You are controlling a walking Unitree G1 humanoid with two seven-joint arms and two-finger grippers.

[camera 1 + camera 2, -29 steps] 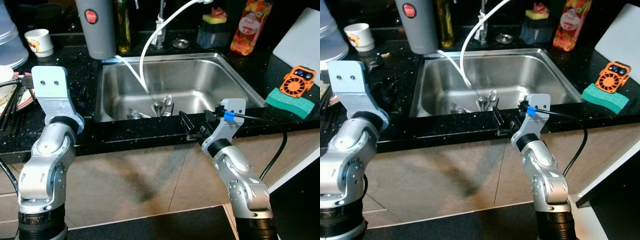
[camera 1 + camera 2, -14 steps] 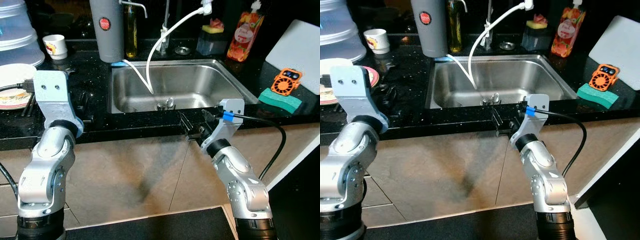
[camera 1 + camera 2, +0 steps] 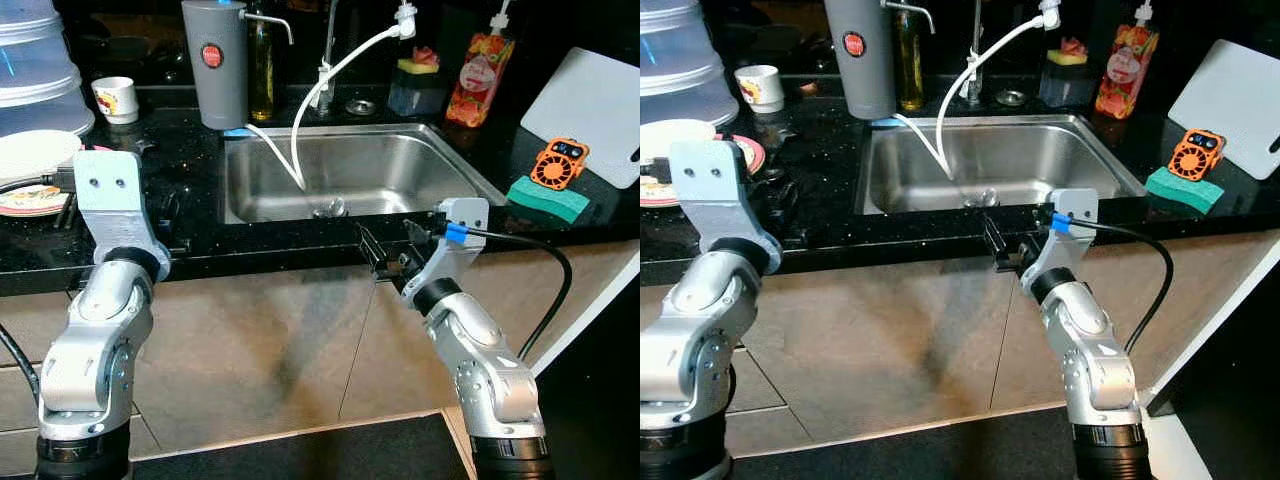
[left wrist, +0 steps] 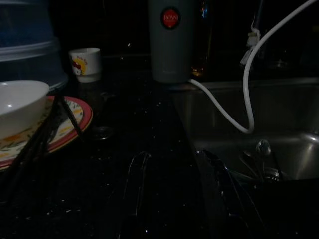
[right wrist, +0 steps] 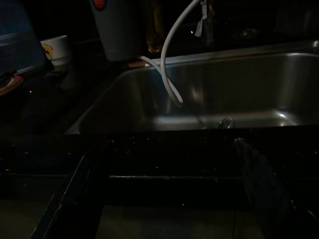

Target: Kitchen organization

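Note:
A steel sink point(image 3: 440, 160) is set in the black counter, with a few spoons point(image 3: 328, 208) lying near its drain. The spoons point(image 4: 261, 153) also show in the left wrist view. My right gripper point(image 3: 388, 242) hangs open at the counter's front edge, just before the sink, with nothing between its fingers point(image 5: 75, 199). My left gripper point(image 4: 173, 155) is open and empty over the counter left of the sink. Beside it stands a red-rimmed plate point(image 3: 20, 200) carrying a white bowl point(image 3: 35, 155) and dark chopsticks point(image 4: 45, 129).
At the back stand a grey canister point(image 3: 213, 62), an oil bottle point(image 3: 262, 70), a small cup point(image 3: 112, 98), a soap bottle point(image 3: 470, 75) and stacked clear containers point(image 3: 35, 60). A white hose point(image 3: 320, 95) drops into the sink. Right: green sponge point(image 3: 545, 197), orange fan point(image 3: 557, 162), white board point(image 3: 590, 100).
The whole picture has shifted: the camera has drawn back and more of the counter shows. Both grippers stay open and hold the same pose.

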